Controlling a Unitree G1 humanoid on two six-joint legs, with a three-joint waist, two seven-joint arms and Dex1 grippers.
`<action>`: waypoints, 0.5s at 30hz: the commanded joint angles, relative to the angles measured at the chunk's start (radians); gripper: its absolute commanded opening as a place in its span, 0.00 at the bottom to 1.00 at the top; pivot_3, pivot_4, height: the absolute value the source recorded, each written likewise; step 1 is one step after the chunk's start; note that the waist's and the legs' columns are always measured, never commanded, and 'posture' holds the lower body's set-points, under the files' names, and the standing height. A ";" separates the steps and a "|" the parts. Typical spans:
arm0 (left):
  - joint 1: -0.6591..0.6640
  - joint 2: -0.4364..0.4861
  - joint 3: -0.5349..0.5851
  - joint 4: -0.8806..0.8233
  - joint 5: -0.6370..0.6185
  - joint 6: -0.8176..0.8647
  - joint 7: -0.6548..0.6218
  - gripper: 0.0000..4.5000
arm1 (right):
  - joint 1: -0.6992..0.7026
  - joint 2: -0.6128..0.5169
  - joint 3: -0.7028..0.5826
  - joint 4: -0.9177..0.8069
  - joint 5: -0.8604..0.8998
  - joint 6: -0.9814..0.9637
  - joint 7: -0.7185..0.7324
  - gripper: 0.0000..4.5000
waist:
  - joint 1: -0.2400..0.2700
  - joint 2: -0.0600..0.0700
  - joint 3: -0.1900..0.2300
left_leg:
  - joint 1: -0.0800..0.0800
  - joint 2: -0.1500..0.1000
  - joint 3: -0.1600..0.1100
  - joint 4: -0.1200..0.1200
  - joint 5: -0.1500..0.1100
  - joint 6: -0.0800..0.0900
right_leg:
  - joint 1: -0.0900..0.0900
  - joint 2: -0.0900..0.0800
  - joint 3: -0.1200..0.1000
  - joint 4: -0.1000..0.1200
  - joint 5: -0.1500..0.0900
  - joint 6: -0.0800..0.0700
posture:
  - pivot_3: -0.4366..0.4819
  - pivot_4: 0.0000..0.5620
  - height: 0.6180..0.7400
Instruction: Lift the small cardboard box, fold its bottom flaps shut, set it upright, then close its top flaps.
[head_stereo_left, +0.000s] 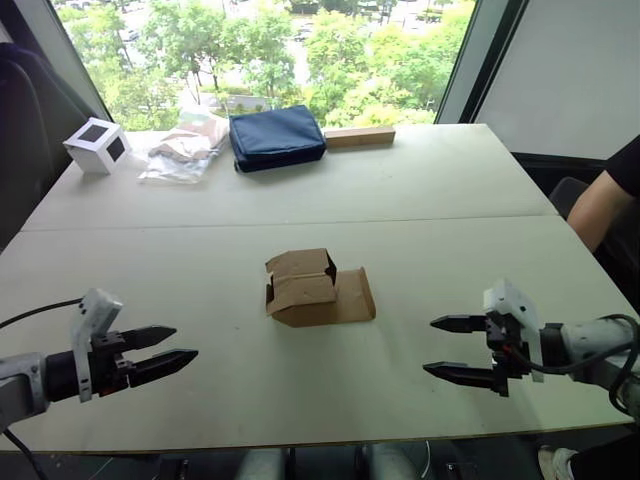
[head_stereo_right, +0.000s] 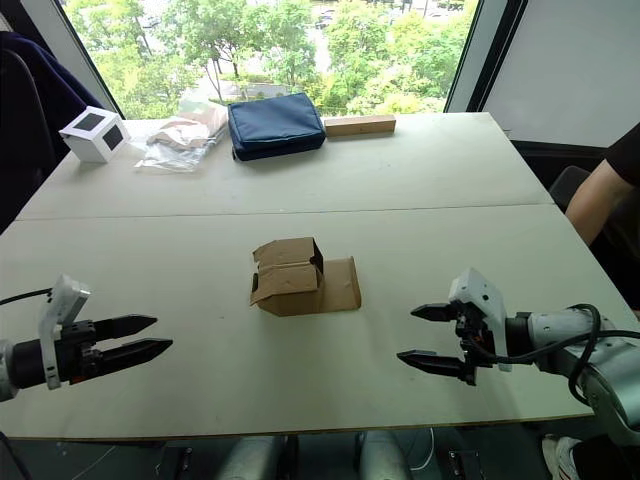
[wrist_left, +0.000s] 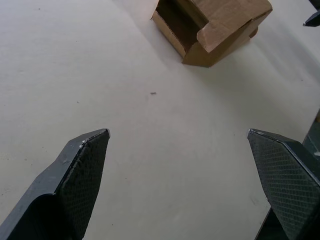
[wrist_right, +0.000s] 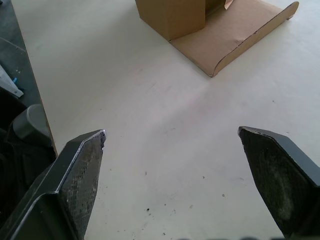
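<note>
The small cardboard box (head_stereo_left: 303, 286) lies on its side in the middle of the table, its open end with spread flaps (wrist_left: 176, 22) facing my left. One flap (head_stereo_left: 352, 296) lies flat on the table toward my right, also in the right wrist view as a flap (wrist_right: 235, 40). My left gripper (head_stereo_left: 178, 345) hovers open near the front left edge, well short of the box. My right gripper (head_stereo_left: 445, 347) is open at the front right, pointing toward the box with a clear gap between them. Both hold nothing.
At the far side of the table (head_stereo_left: 420, 180) sit a white cube with black squares (head_stereo_left: 97, 146), a clear plastic bag (head_stereo_left: 183, 150), a dark blue pouch (head_stereo_left: 276, 137) and a long wooden block (head_stereo_left: 359, 136). A person's arm (head_stereo_left: 600, 205) is at the right edge.
</note>
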 joint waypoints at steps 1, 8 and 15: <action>-0.009 -0.003 0.003 0.000 -0.004 -0.011 -0.010 1.00 | -0.012 0.003 -0.016 -0.026 0.001 -0.001 -0.004 0.98 | 0.000 0.000 0.000 | 0.000 0.000 0.000 0.000 0.000 0.000 | 0.000 0.000 0.000 0.000 0.000 0.000 | 0.48 0.27 0.98; -0.004 -0.005 -0.007 0.005 0.018 -0.034 -0.014 1.00 | -0.018 0.005 -0.017 -0.032 0.004 0.006 -0.014 0.98 | 0.000 0.000 0.000 | 0.000 0.000 0.000 0.000 0.000 0.000 | 0.000 0.000 0.000 0.000 0.000 0.000 | 0.48 0.27 0.98; -0.017 0.000 0.002 0.030 0.014 -0.038 -0.033 1.00 | -0.031 0.015 -0.012 -0.032 0.007 0.009 -0.022 0.98 | 0.000 0.000 0.000 | 0.000 0.000 0.000 0.000 0.000 0.000 | 0.000 0.000 0.000 0.000 0.000 0.000 | 0.48 0.27 0.98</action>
